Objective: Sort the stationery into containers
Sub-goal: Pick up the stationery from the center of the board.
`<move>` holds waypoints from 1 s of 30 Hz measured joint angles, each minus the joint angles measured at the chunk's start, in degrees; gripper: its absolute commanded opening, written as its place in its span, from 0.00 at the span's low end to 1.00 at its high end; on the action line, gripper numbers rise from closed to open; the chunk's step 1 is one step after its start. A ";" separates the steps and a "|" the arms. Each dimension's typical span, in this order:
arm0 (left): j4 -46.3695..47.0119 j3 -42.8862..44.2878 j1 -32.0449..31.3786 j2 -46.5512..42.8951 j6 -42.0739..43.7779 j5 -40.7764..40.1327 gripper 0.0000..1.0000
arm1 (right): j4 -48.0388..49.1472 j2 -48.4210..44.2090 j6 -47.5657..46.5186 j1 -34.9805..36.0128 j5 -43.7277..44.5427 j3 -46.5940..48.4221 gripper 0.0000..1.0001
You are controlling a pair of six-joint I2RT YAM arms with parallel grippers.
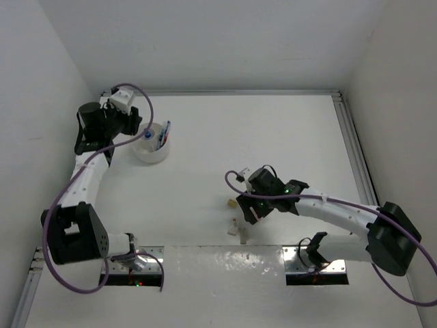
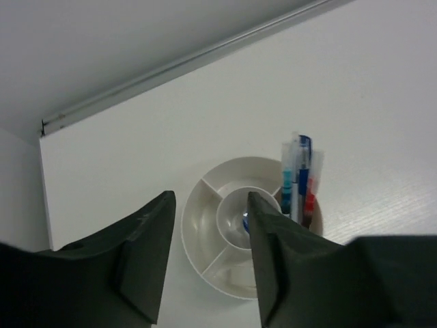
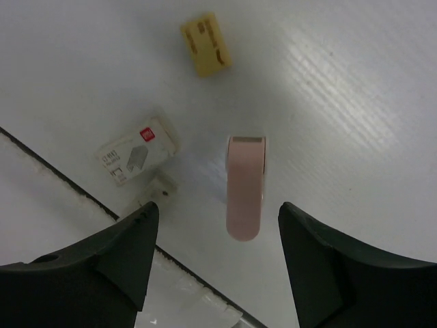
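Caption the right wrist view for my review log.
Open right end effector hovers over a pink eraser, with a tan block and a white boxed eraser nearby.

A round white plastic tub [image 2: 200,220] carries blue and red pens [image 2: 299,183]; the oblong eraser [image 3: 244,191] is pale pink, the rectangular block [image 3: 205,44] tan.

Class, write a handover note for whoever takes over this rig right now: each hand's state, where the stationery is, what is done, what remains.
Left hand: open, empty, above the tub.
Right hand: open, empty, over the pink eraser.
Done: pens are in one outer compartment; something blue sits in the centre cup.
Left: pink eraser, tan block, white labelled eraser and a small white piece lie loose by the right hand; sort them into the tub.
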 measured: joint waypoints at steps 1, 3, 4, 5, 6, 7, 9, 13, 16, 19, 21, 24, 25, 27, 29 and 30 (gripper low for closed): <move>0.31 -1.38 -0.57 -2.01 0.61 0.83 0.50 | -0.11 0.00 -0.02 0.33 -0.37 -1.05 0.67; 0.44 -3.78 -1.64 -5.20 2.25 2.75 0.53 | 0.00 0.02 0.04 0.33 -0.57 -3.08 0.58; 0.24 -4.85 -2.23 -6.47 3.43 4.04 0.54 | 0.11 0.02 0.07 0.33 -0.59 -3.48 0.55; -0.22 -5.64 -2.97 -7.41 4.44 5.09 0.54 | 0.35 0.13 0.09 0.33 -0.42 -4.02 0.52; -0.87 -6.32 -3.61 -8.07 5.22 5.99 0.55 | 0.52 0.39 0.04 0.31 -0.28 -4.39 0.52; -1.53 -6.93 -4.28 -8.59 6.01 6.75 0.55 | 0.85 0.96 0.09 0.28 -0.26 -4.59 0.52; -2.64 -7.63 -5.22 -8.96 6.75 7.69 0.55 | 1.70 2.54 0.00 0.28 0.31 -4.59 0.47; -4.04 -7.96 -6.27 -9.46 8.33 8.79 0.54 | 3.21 4.87 -0.04 0.28 1.25 -4.70 0.24; -5.55 -7.96 -6.47 -10.49 11.21 10.69 0.65 | 3.34 5.07 0.04 0.28 2.25 -4.70 0.00; -8.55 -7.91 -6.71 -11.32 16.41 14.80 0.81 | 2.60 4.39 -0.42 0.31 3.69 -4.68 0.00; -12.85 -7.65 -7.21 -11.45 21.31 18.53 0.85 | 0.81 2.71 -1.18 0.31 4.83 -4.42 0.00; -21.14 -6.95 -8.74 -11.34 30.60 23.65 0.90 | -2.16 -1.84 -3.96 0.28 6.08 -1.99 0.00; -24.17 -6.43 -9.81 -11.19 33.97 25.16 0.91 | -2.71 -3.48 -5.22 0.28 6.21 -0.57 0.00; -29.53 -5.29 -12.87 -10.91 39.82 27.19 0.91 | -2.75 -6.32 -8.52 0.31 6.05 3.04 0.00; -33.62 -4.31 -17.00 -10.86 43.67 28.02 0.90 | -2.03 -7.74 -12.04 0.35 5.31 6.93 0.00; -34.80 -3.93 -18.99 -10.86 44.35 28.09 0.90 | -1.57 -7.89 -13.00 0.35 5.11 7.98 0.00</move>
